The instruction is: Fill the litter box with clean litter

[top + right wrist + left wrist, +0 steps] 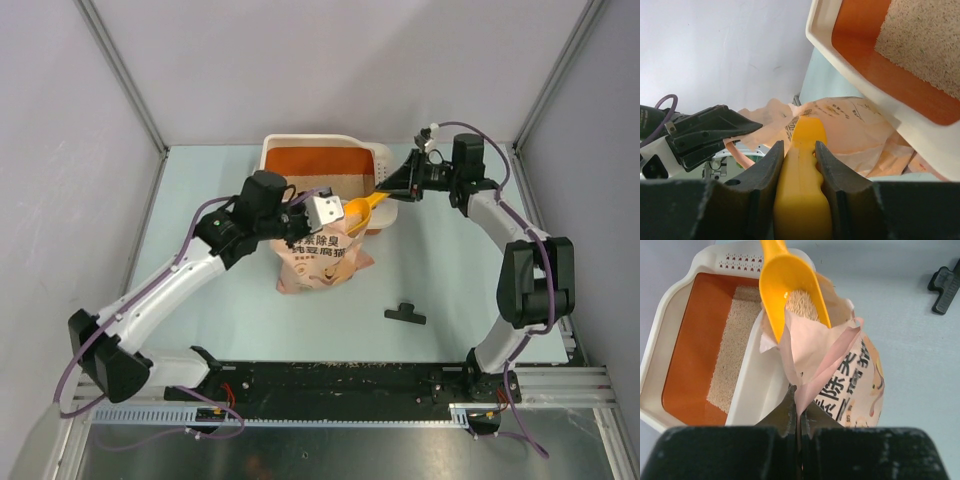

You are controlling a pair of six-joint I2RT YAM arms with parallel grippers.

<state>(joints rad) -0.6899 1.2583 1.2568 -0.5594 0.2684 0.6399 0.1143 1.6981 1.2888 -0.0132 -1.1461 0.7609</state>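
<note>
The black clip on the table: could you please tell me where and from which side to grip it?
Probably from straight above, pinching across the long bar of the black clip: it lies flat on the table, clear of the bag, and the bar looks narrow.

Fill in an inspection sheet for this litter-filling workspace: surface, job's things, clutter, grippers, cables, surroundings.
Surface: pale green table, matt and flat.
Job's things: cream-white rectangular plastic litter box at the far side. A strip of pale beige sandy litter covers part of its orange-brown floor. The pink printed bag stands open against the box, with the yellow plastic scoop at its mouth.
Clutter: small black plastic clip, lying apart from the bag.
Grippers: left gripper shut on the bag's open edge; right gripper shut on the scoop's handle.
Cables: purple cables run along both arms.
Surroundings: grey panel walls in a metal frame.
</note>
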